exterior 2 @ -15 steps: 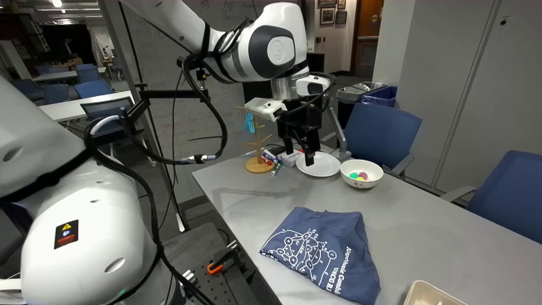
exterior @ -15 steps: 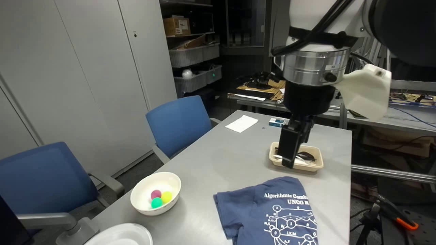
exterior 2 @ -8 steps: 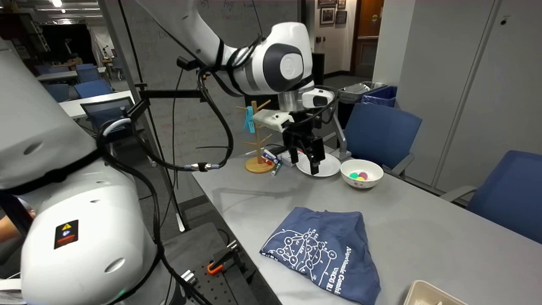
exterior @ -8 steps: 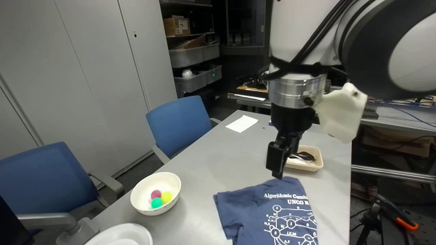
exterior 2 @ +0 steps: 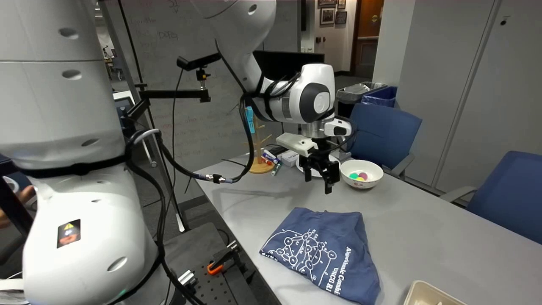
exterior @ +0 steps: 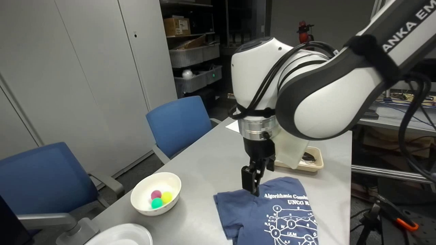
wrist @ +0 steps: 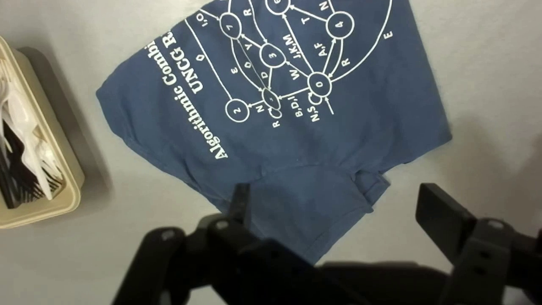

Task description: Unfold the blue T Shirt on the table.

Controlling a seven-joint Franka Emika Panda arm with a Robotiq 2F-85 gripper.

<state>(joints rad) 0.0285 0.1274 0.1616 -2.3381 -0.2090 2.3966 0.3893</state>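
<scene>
In the wrist view one end of the dark navy-blue cloth T-shirt [wrist: 275,148] with white lettering is cropped, but a sleeve [wrist: 311,205] is seen between the wide-parted fingers of the raised black end effector [wrist: 336,199], and plastic cutlery [wrist: 31,154] is revealed inside the beige rectangular tray [wrist: 73,190]. In an exterior view the shirt is shown almost whole, laid folded on the long light grey desk [exterior 2: 440,237], its left corner near the left edge; to the right a broad stretch is left open. On the far side are placed a white round bowl [exterior 2: 362,184] of coloured balls [exterior 2: 362,175] and, farther left, a wooden peg stand [exterior 2: 261,168]. The near right is taken up by the tray.
</scene>
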